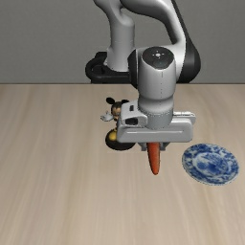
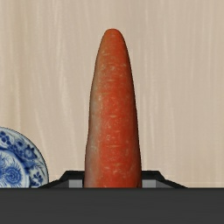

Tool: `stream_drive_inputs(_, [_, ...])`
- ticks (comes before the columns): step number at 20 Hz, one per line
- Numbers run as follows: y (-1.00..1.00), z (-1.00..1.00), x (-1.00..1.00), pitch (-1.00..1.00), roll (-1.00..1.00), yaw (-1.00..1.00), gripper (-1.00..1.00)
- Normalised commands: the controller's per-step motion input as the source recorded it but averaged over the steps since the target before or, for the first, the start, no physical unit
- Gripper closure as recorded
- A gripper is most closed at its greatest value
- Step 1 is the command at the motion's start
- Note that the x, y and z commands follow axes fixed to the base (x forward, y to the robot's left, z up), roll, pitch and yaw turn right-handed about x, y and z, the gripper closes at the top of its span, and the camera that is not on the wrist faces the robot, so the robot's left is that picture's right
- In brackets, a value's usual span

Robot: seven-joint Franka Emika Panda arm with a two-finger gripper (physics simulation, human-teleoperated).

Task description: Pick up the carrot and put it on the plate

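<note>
Carrot hangs tip down from the hand, which is closed on its thick end and holds it over the pale wooden worktop. On the exterior view's left, partly behind the hand, stands a small toy figure. On the hand's other side, near the carrot but apart from it, the blue patterned plate lies flat. Behind the worktop is a plain grey wall.

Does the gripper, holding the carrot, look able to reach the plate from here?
Probably yes: the gripper is shut on the carrot, and nothing stands between it and the plate nearby.
</note>
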Motion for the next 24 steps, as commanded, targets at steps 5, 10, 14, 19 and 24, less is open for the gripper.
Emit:
stream_drive_inputs(5, [1.0, 0.0, 0.0, 0.0, 0.0, 0.0, 1.0])
stream_drive_inputs(10, [1.0, 0.0, 0.0, 0.0, 0.0, 0.0, 1.0])
stream_drive_inputs(14, [0.75, 0.0, -0.25, 0.0, 0.0, 0.0, 1.0])
stream_drive_inputs(19, [0.0, 0.0, -0.8, 0.0, 0.0, 0.0, -1.0])
stream_drive_inputs(24, [0.0, 0.0, 0.0, 0.0, 0.0, 0.0, -1.0])
